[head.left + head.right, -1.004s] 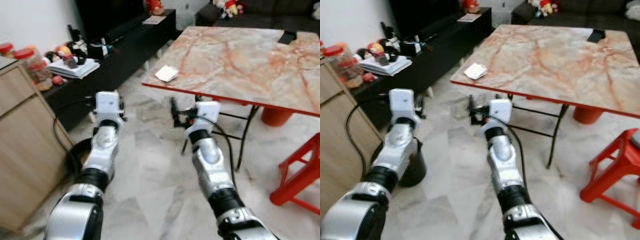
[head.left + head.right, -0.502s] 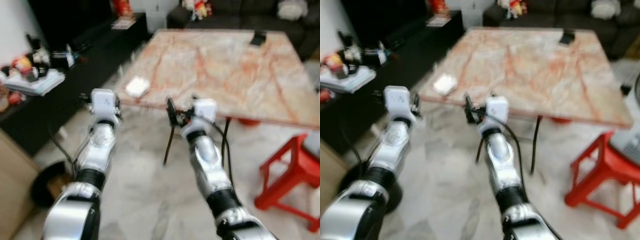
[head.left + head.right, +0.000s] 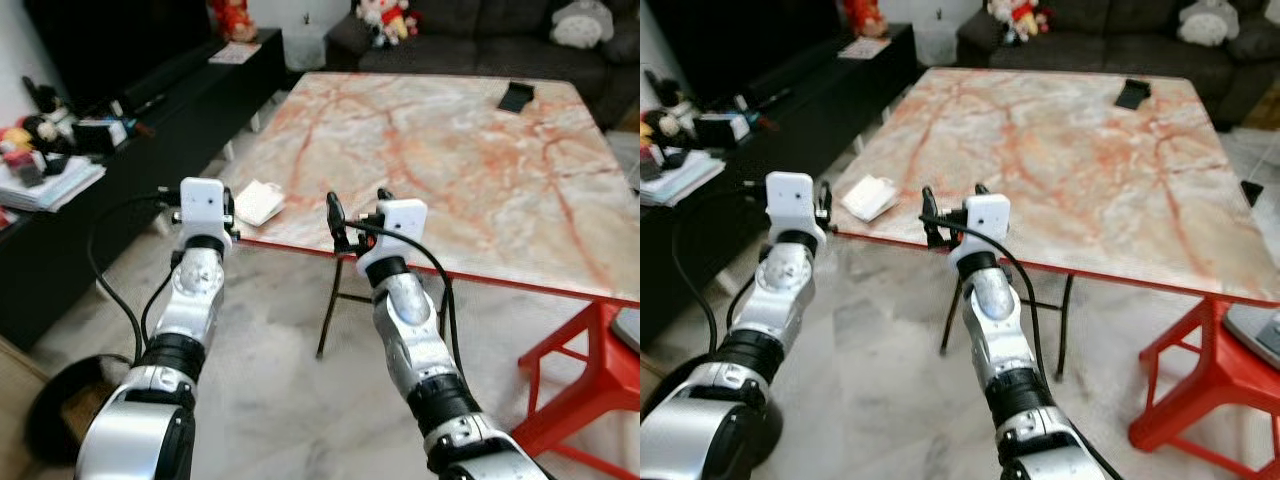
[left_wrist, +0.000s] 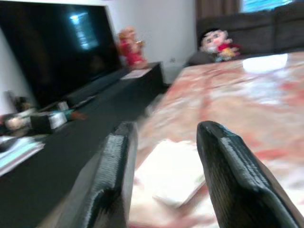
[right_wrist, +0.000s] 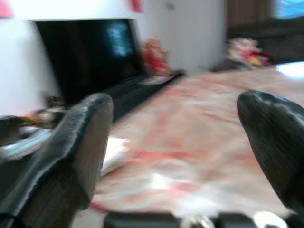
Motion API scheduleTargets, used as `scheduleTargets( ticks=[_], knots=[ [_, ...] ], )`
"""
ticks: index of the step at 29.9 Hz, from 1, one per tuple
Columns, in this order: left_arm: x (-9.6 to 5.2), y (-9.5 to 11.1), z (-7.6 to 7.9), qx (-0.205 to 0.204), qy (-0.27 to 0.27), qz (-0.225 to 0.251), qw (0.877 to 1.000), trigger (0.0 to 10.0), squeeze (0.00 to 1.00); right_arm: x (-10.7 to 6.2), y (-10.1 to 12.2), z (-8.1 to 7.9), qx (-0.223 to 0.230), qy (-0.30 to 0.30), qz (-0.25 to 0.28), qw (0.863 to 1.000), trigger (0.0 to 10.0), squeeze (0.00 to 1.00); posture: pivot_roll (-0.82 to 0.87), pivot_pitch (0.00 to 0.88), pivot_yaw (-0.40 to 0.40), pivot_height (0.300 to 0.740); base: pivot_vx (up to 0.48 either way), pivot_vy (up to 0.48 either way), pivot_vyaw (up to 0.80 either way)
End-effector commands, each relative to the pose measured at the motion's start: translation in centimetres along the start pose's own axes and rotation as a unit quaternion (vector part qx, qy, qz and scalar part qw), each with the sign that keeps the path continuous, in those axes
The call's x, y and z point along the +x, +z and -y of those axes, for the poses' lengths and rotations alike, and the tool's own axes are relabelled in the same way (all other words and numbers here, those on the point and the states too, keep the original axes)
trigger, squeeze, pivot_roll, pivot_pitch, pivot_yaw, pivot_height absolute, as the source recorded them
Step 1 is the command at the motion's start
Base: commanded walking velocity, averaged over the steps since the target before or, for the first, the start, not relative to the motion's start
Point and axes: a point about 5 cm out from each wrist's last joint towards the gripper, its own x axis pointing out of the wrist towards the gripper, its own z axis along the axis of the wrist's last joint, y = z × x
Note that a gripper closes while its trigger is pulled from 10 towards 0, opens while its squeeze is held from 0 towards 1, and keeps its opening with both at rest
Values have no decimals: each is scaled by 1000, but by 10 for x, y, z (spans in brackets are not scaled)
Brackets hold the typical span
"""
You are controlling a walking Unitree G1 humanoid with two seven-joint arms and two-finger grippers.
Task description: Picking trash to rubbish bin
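both grippers, left and right, fingers open and empty, now nearer the white trash at the table edge.

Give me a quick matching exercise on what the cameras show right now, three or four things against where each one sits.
Things:
1. white paper trash
2. black phone
3. red stool
4. plush toys

Places:
A. on the dark sofa beyond the table
B. on the floor at the table's right side
C. on the marble table near its front-left corner, ahead of the left gripper
D. on the table near its far-right corner

Pairs: 1-C, 2-D, 3-B, 4-A
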Motion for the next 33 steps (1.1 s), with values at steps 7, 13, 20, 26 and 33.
scheduleTargets(
  ticks=[7,13,20,26,33],
  knots=[
    [4,7,-9,14,9,12,1000,10000,0,5,5,-12,7,17,8,1000,10000,0,-66,4,23,740,465,0,0],
    [4,8,-9,19,7,14,1000,10000,0,6,6,-13,8,19,9,1000,10000,0,-65,6,22,740,465,0,0],
    [2,3,-7,29,0,9,1000,10000,0,6,6,-13,9,18,10,1000,10000,0,-68,7,25,740,464,0,0],
    [1,3,-4,41,-10,9,999,10000,0,5,5,-13,8,17,9,1000,10000,0,-70,2,29,740,465,0,0],
    [-2,-2,1,66,-29,8,997,10000,0,5,5,-13,8,18,8,1000,10000,0,-75,0,36,740,319,0,0]
  ],
)
